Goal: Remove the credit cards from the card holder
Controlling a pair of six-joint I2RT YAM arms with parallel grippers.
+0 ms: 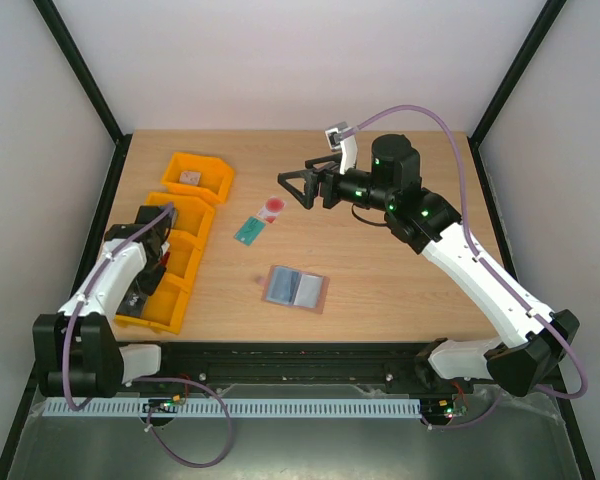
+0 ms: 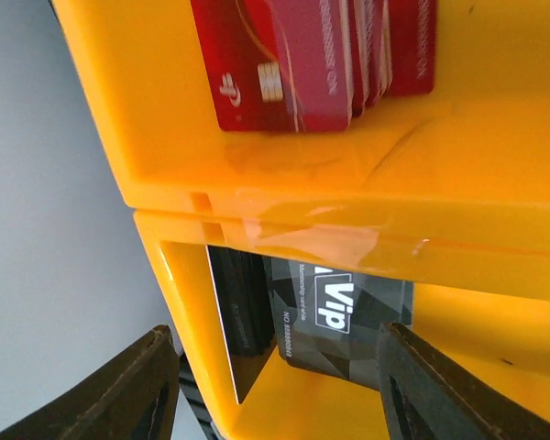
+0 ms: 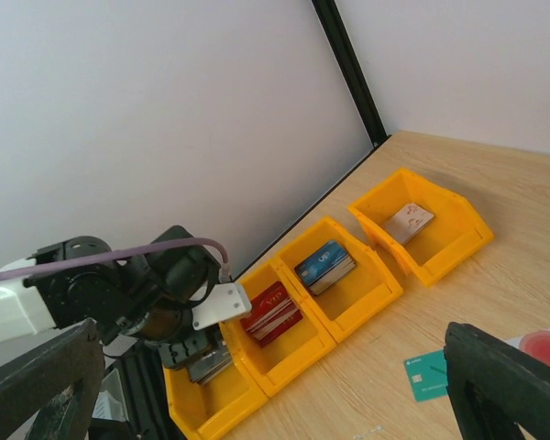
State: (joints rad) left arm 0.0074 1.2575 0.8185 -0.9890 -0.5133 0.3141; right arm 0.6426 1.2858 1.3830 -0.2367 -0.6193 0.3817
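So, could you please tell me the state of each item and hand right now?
card holder: open, flat on table
teal card: out, flat on table
pale card: out, flat on table
left hand: open, over orange bins
right hand: open, holding nothing

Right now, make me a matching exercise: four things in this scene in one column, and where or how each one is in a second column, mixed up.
Column one:
1. teal-green card
2. card holder
3. right claw
4. left claw

Column two:
A. above the orange bins
B. lying open on the table, grey-blue inside up
C. open, in the air beside the pale card with the red mark
D. flat on the table, out of the holder

Pairs: 1-D, 2-B, 3-C, 4-A.
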